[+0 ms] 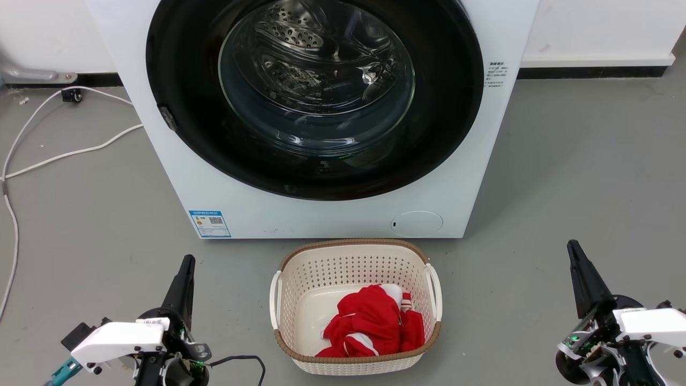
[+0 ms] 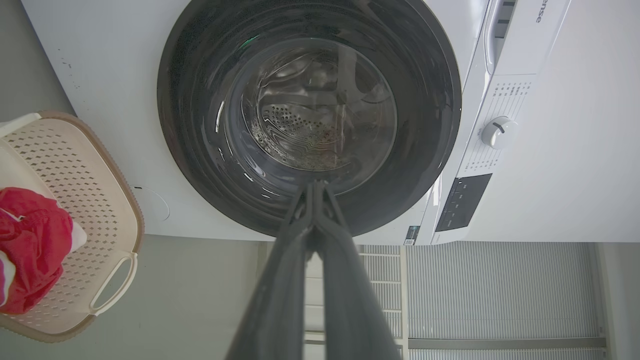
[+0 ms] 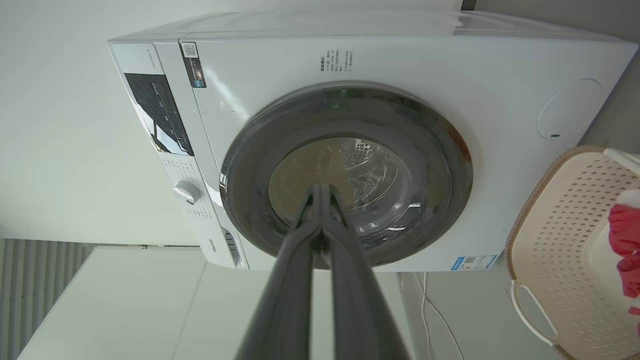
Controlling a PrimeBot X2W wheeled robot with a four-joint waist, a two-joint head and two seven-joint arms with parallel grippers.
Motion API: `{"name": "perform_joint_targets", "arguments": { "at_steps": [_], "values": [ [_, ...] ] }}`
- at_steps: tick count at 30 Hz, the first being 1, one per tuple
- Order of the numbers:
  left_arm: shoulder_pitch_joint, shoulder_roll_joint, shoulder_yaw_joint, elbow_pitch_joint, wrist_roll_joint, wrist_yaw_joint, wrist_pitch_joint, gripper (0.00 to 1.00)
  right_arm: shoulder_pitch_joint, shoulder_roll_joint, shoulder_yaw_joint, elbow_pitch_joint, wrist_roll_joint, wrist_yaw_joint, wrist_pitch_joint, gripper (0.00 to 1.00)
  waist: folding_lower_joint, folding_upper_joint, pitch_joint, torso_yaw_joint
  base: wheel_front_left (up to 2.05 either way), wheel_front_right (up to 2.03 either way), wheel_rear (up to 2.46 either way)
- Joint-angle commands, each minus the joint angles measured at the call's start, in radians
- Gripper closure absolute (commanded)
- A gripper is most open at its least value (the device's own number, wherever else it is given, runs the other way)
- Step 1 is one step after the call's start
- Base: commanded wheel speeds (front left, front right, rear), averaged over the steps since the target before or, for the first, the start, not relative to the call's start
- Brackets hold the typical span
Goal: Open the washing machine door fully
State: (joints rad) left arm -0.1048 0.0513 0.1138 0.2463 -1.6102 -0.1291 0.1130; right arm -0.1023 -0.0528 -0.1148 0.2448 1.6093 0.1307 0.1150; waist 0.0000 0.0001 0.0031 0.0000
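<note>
The washing machine door (image 1: pixel 177 69) is a wide glossy black disc with a bulging clear glass centre, lying flat against the white machine front (image 1: pixel 177 177), closed. Through the glass I see the steel drum. The door (image 2: pixel 200 125) also faces my left wrist camera, and the door (image 3: pixel 245 190) faces my right one. My left gripper (image 1: pixel 187 261) sits low at the left, fingers pressed together, well short of the machine. My right gripper (image 1: pixel 572 246) sits low at the right, also shut and holding nothing. My left gripper (image 2: pixel 316 186) and right gripper (image 3: pixel 320 189) show tips touching.
A cream laundry basket (image 1: pixel 353 252) with a red and white garment (image 1: pixel 370 321) stands on the grey floor right before the machine, between my arms. A small round white flap (image 1: pixel 417 223) is at the machine's lower right. White cables (image 1: pixel 32 161) trail over the floor at left.
</note>
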Motion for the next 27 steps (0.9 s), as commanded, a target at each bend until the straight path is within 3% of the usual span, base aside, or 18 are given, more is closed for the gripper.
{"name": "perform_joint_targets", "arguments": {
  "at_steps": [1,11,12,27],
  "values": [
    [-0.008,-0.001,0.002,0.0,0.002,-0.003,0.002,1.0,-0.013,0.004,0.0,0.001,-0.001,0.0,0.0,1.0,0.0,-0.0001,0.0,0.0,0.0,0.0,0.0],
    [-0.008,-0.001,0.002,0.0,0.002,-0.003,0.002,1.0,-0.013,0.004,0.0,0.001,-0.001,0.0,0.0,1.0,0.0,-0.0001,0.0,0.0,0.0,0.0,0.0],
    [0.0,0.0,0.0,0.0,0.0,0.0,0.0,0.0,0.0,0.0,0.0,0.0,0.0,0.0,0.0,0.0,0.0,-0.0001,0.0,0.0,0.0,0.0,0.0],
    [0.013,-0.001,-0.062,-0.067,0.059,0.0,-0.067,0.0,0.033,0.001,0.037,-0.058,-0.088,0.0,-0.067,0.0,0.0,-0.0001,0.001,-0.003,0.0,0.0,0.0]
  ]
}}
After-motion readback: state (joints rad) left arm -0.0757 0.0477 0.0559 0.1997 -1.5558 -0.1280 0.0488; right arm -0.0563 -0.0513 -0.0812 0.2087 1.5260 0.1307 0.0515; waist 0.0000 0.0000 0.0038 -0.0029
